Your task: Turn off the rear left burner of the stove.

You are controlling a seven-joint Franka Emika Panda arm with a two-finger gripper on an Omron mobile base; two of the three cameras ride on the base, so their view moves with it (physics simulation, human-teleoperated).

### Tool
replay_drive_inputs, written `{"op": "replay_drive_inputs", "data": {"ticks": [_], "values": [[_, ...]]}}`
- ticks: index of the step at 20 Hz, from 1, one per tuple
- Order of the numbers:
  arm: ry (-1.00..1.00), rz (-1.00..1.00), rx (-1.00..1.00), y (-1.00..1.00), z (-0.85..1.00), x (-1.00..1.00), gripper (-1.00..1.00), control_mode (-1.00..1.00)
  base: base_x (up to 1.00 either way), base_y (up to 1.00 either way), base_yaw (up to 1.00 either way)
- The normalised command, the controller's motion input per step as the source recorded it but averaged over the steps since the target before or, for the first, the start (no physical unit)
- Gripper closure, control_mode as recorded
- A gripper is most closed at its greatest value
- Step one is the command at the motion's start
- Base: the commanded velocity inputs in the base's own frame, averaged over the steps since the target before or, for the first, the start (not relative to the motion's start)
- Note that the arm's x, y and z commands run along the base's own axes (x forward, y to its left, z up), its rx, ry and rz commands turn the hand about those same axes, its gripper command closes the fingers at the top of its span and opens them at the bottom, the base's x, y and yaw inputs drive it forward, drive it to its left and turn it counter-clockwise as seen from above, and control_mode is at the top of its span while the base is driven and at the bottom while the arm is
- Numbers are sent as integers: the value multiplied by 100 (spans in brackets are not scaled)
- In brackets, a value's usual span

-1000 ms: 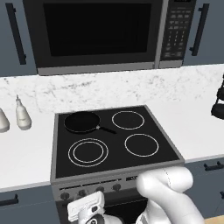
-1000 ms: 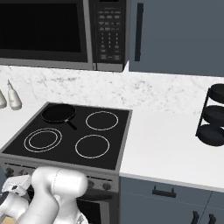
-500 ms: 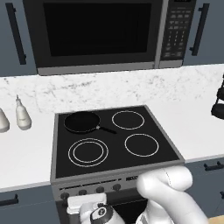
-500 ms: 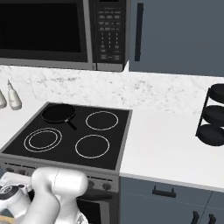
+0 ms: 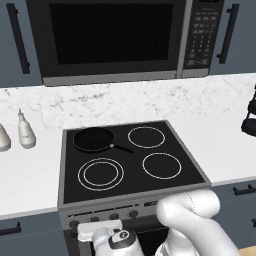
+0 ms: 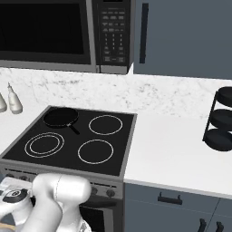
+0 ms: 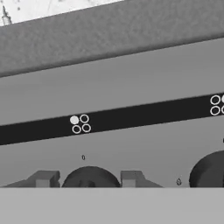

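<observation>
Fingers (image 7: 46, 178) are showing as two small grey tips at the bottom of the hand view, standing apart, with a dark round knob (image 7: 90, 177) sitting right between them. The tips are flanking the knob on either side, close in; whether they are actually pressing on it is hard to tell. Just beyond the tips a black strip (image 7: 131, 116) is running across the grey front panel, and a cluster of four small circles (image 7: 80, 124) with one filled white is sitting directly past the knob. A second knob (image 7: 209, 171) is showing off to one side of the fingers.

From the left base view, the gripper (image 5: 95, 230) is hanging low at the front of the stove (image 5: 190, 165), by the knob row. The rear left burner (image 5: 75, 131) is lying well beyond and above the fingers, at the far corner of the glass top, with a black frying pan (image 5: 93, 139) sitting on it. White stone counter (image 6: 181, 149) is spreading either side, two bottles (image 5: 24, 132) are standing to the left, a microwave (image 5: 112, 37) is hanging overhead, and a dark tiered rack (image 6: 219, 120) is sitting far right.
</observation>
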Motion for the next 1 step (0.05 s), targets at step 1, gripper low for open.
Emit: {"op": "replay_drive_inputs", "data": {"ticks": [1], "values": [[0,0,0,0,0,0,100,-100,0,0,0]]}}
